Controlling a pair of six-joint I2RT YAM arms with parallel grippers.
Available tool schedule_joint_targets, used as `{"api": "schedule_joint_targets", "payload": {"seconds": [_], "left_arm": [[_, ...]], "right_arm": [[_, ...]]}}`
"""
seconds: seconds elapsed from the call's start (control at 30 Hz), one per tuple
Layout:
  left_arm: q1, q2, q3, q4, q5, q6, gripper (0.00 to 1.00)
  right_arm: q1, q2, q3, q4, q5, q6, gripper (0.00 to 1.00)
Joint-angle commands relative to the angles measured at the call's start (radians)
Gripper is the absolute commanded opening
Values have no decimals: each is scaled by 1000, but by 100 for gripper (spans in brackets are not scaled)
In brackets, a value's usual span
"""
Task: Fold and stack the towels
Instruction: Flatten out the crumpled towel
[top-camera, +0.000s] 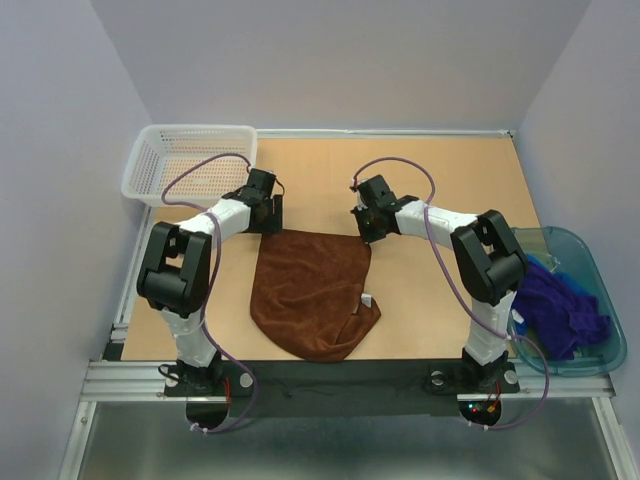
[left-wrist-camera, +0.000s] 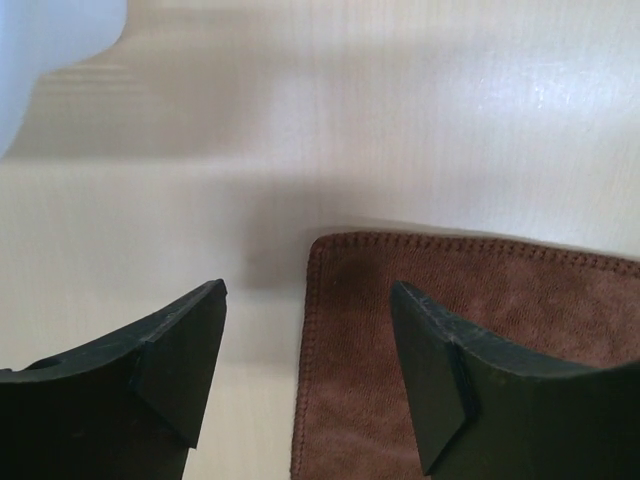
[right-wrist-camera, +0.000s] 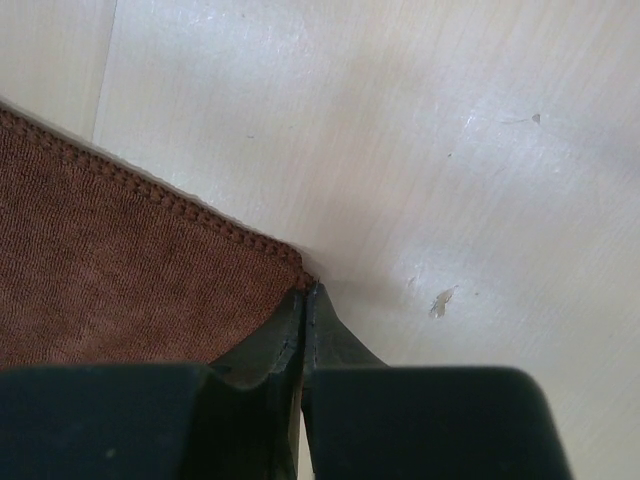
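Note:
The rust-brown towel (top-camera: 310, 290) lies spread on the table, with its near edge rumpled and a small white tag (top-camera: 367, 299) on its right side. My left gripper (top-camera: 268, 222) is open, low over the towel's far left corner (left-wrist-camera: 450, 350), and the corner edge lies between its fingers (left-wrist-camera: 308, 290). My right gripper (top-camera: 366, 234) is shut, its tips (right-wrist-camera: 303, 290) pinched at the towel's far right corner (right-wrist-camera: 120, 270). The dark purple towel (top-camera: 560, 305) is bunched in the teal bin, with a bit of the bright blue towel (top-camera: 553, 268) behind it.
A teal plastic bin (top-camera: 605, 290) sits off the table's right edge. A white mesh basket (top-camera: 190, 160) stands at the far left corner. Walls close in the table at the back and sides.

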Motion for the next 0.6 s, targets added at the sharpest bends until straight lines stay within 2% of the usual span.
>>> {"api": "schedule_joint_targets", "payload": {"seconds": [0.0,0.33,0.4,0.57], "left_arm": [[-12,34,66,-8,-16,-3,75],[-10,91,98,-8,-39,17,63],[-10,93,98,-10,-35,26,58],[-8,93,87,-5,-15,44,57]], "right_arm": [[-3,70,-64,-86,26,-30,1],[-3,70,-74,-85,15,-38,0],[-3,70,-78,-83,18,-39,1],[-3,67,-92,-84,27,-42,0]]}}
